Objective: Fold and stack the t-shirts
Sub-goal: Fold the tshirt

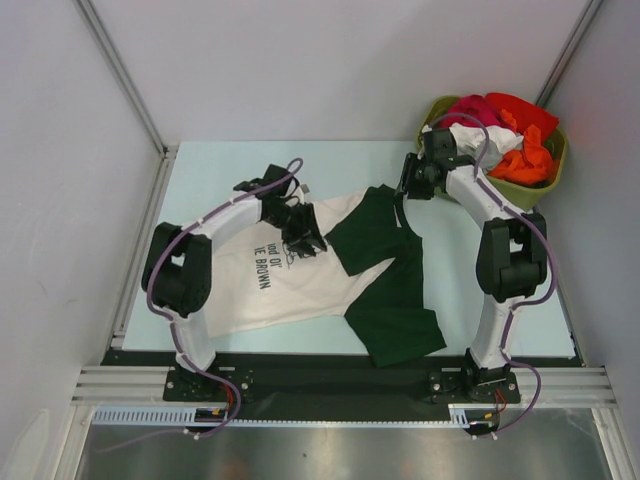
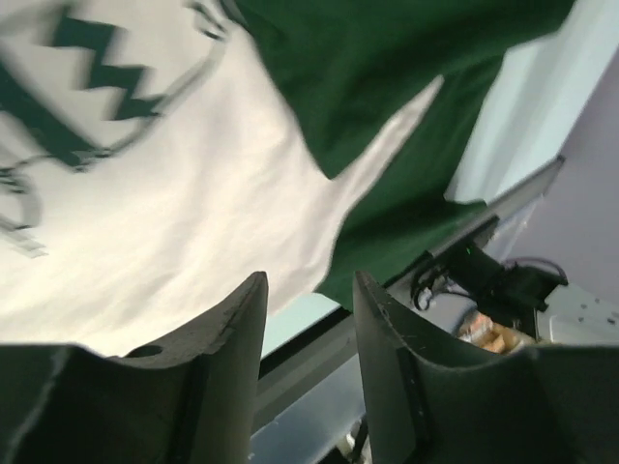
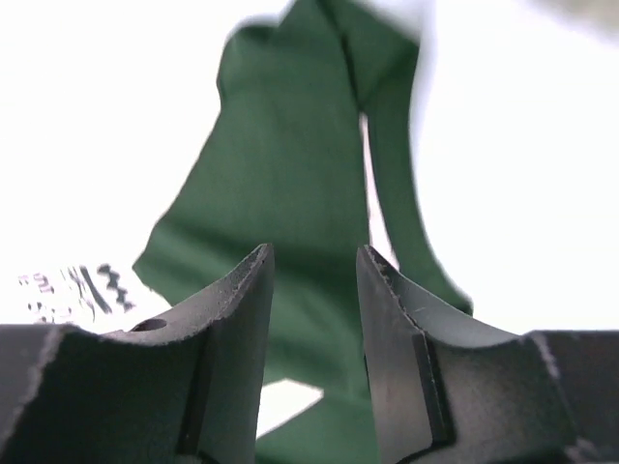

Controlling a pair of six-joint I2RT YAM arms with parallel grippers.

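A single two-tone t-shirt on the pale bench (image 1: 200, 180)! Nearest the arm bases, the t-shirt's dark green sleeves poke a corner toward 6 o'clock, their long axis running roughly 6 to 12. Beside them, toward 8 o'clock, the same t-shirt's cream-white body lies with its long axis from 9 to 3. Its black lettering (image 1: 265, 268) ends in "BROWN", letter tops facing 3 o'clock; the rest is too small to read. The left hand (image 1: 303, 238) hovers over the print at centre, fingers parted, gripping nothing. At 1 o'clock the right hand (image 1: 407, 188) hangs over the green sleeves' far end, released and empty too. Far off at 2 o'clock, an olive-green tub (image 1: 556, 160) holds red, orange and white clothes (image 1: 500, 130).
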